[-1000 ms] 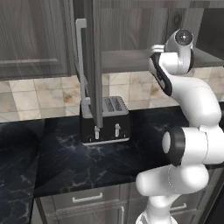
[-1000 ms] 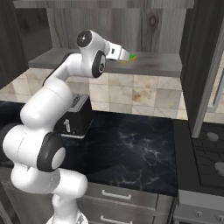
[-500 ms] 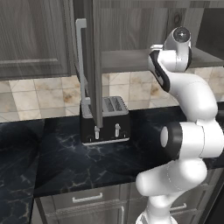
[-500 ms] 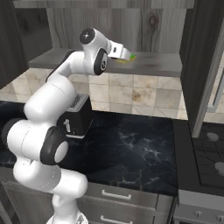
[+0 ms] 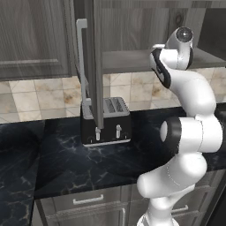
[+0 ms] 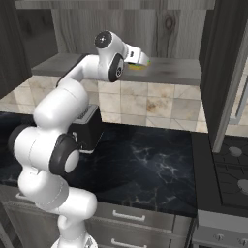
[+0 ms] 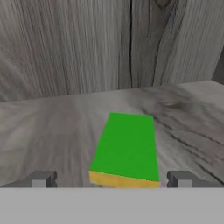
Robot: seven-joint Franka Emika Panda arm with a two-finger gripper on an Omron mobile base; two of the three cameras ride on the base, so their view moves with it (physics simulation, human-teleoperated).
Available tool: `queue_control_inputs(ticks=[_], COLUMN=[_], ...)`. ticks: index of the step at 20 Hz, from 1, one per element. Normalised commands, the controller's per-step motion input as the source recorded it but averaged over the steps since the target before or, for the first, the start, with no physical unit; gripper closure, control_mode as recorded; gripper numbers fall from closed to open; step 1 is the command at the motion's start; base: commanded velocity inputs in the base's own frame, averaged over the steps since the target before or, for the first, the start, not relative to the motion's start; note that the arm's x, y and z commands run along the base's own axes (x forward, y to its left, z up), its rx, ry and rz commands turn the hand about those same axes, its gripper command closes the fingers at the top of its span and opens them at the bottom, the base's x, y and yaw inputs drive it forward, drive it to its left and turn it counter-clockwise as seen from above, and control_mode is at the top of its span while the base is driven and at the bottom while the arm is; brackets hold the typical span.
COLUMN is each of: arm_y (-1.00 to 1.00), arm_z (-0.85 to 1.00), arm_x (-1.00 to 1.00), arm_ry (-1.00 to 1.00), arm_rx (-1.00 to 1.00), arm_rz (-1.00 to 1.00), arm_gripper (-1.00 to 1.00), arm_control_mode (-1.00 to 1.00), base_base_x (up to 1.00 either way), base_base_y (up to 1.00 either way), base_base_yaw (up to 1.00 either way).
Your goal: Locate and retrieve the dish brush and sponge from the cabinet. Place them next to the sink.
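Note:
The sponge, a flat green block with a yellow layer, lies on the wooden shelf inside the open cabinet. My gripper is open, one fingertip at each side of the sponge's near end, not closed on it. From the right base view the gripper sits just above the sponge on the shelf. The dish brush and the sink are out of view.
The cabinet's open door with its long silver handle hangs in front of the toaster on the dark marble counter. Another open door stands at the right, above a stove.
The arm has reached a little deeper into the cabinet toward the sponge. The gripper has stayed open.

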Motion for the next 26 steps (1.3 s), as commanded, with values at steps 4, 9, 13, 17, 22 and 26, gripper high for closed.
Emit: queue_control_inputs(ticks=[4, 9, 13, 17, 22, 26], arm_y=[-0.12, -0.11, -0.05, -0.02, -0.04, -0.08], arm_z=[-0.04, -0.04, -0.07, -0.09, -0.08, -0.08], arm_x=[0.15, 0.19, 0.14, 0.14, 0.17, 0.18], arm_ry=[0.00, 0.01, 0.00, 0.00, 0.00, 0.00], arm_rx=[0.00, 0.00, 0.00, 0.00, 0.00, 0.00], arm_rz=[0.00, 0.00, 0.00, 0.00, 0.00, 0.00], arm_gripper=[-1.00, -1.00, -1.00, -1.00, -1.00, -1.00], arm_control_mode=[-1.00, -1.00, -1.00, -1.00, -1.00, -1.00], base_base_x=[0.00, 0.00, 0.00, 0.00, 0.00, 0.00], base_base_y=[0.00, 0.00, 0.00, 0.00, 0.00, 0.00], base_base_yaw=[0.00, 0.00, 0.00, 0.00, 0.00, 0.00])
